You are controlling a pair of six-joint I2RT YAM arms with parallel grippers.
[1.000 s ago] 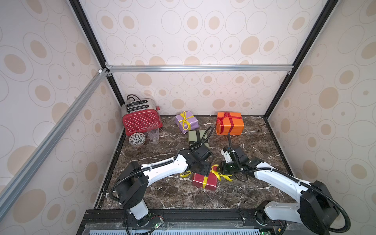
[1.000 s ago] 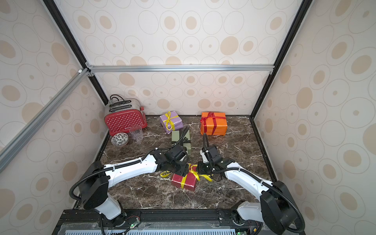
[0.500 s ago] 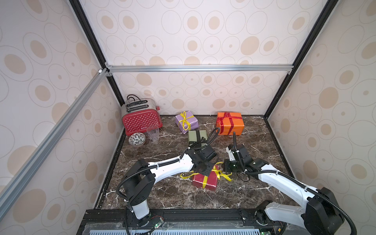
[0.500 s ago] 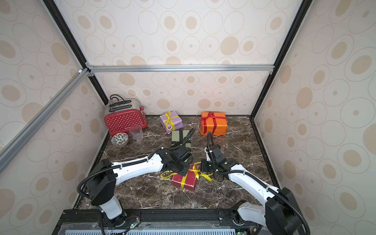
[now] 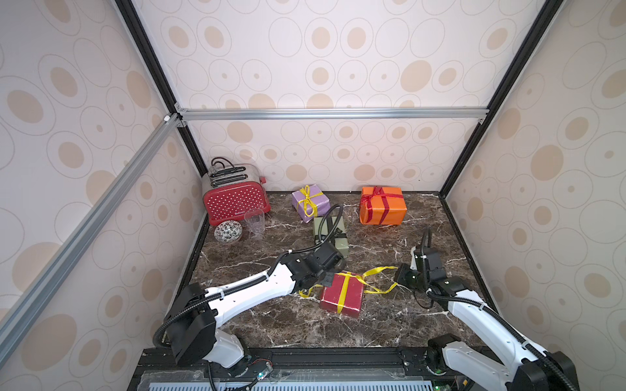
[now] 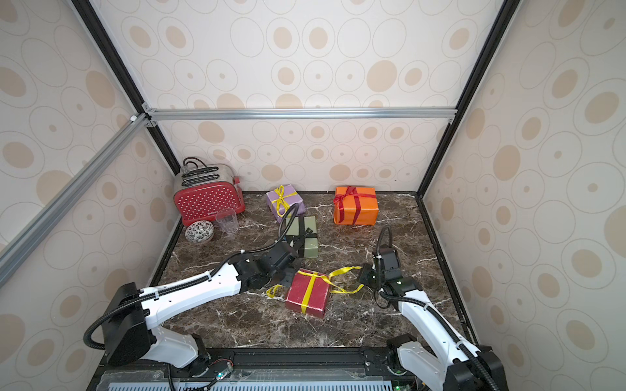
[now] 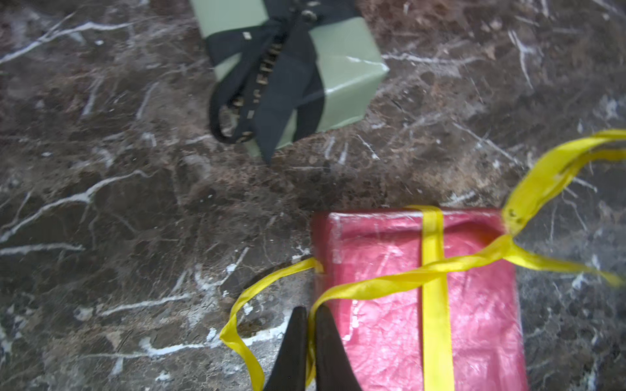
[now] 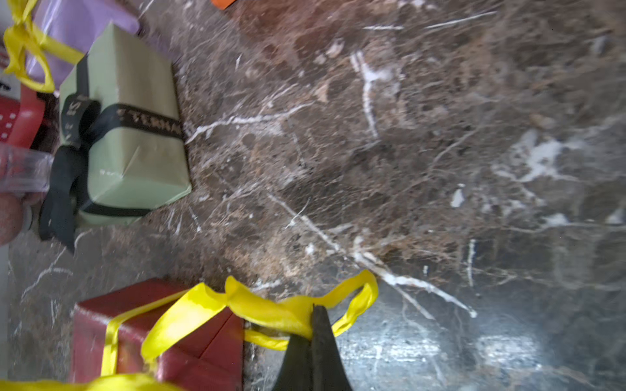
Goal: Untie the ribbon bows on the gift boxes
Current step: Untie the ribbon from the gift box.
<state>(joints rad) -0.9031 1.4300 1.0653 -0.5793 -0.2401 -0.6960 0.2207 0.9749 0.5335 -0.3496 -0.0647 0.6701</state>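
Trailing off box point(image 7: 481, 321) edge: yellow ribbon point(image 7: 389, 279)

Both top views look down from high in front, covering the whole dark marble tabletop point(image 5: 271, 325). The wrist cameras sit close above it, sharing the dark red paper-wrapped box point(image 7: 474, 321), its yellow satin ribbon point(image 7: 433, 304) and the olive green box point(image 7: 345, 57).

Pale capitals reading roughly "TERNA" on the flat black satin ribbon point(image 8: 142, 123) around the olive green paper-wrapped box point(image 8: 135, 67), remaining lettering too blurred to read
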